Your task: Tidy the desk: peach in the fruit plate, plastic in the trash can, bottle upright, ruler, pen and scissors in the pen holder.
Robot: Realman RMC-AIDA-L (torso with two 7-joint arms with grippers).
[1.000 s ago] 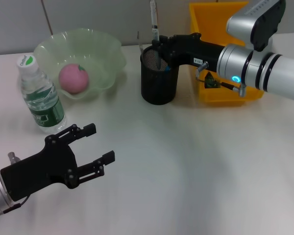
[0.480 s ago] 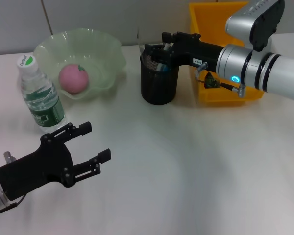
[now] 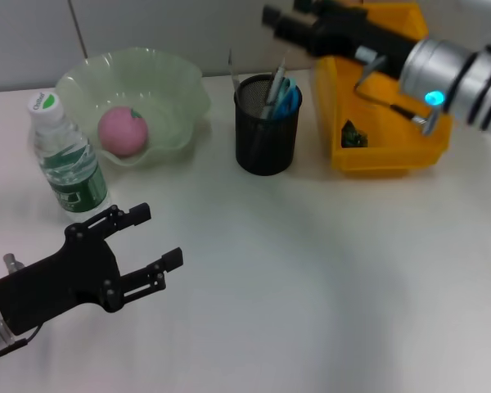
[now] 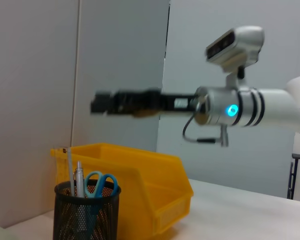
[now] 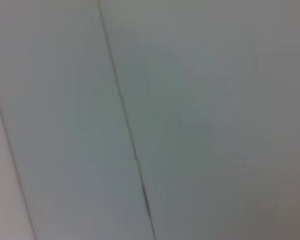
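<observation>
A black mesh pen holder (image 3: 265, 139) (image 4: 86, 214) stands at the back centre and holds blue-handled scissors (image 3: 286, 97) (image 4: 101, 181), a pen (image 3: 272, 88) (image 4: 79, 173) and a thin ruler (image 3: 231, 70). My right gripper (image 3: 283, 11) (image 4: 102, 103) hovers open and empty, high above and behind the holder. A pink peach (image 3: 123, 130) lies in the green fruit plate (image 3: 168, 80). The bottle (image 3: 66, 159) stands upright at the left. A dark scrap of plastic (image 3: 352, 135) lies in the yellow trash bin (image 3: 389, 155) (image 4: 145, 184). My left gripper (image 3: 158, 236) is open and empty, low at the front left.
The fruit plate, pen holder and yellow bin stand in a row along the back of the white desk. A grey wall panel rises right behind them. The bottle stands just behind my left gripper.
My right gripper has let go of the pen, which now rests in the pen holder. It then rose up and back, away from the holder. The left arm has barely shifted.
</observation>
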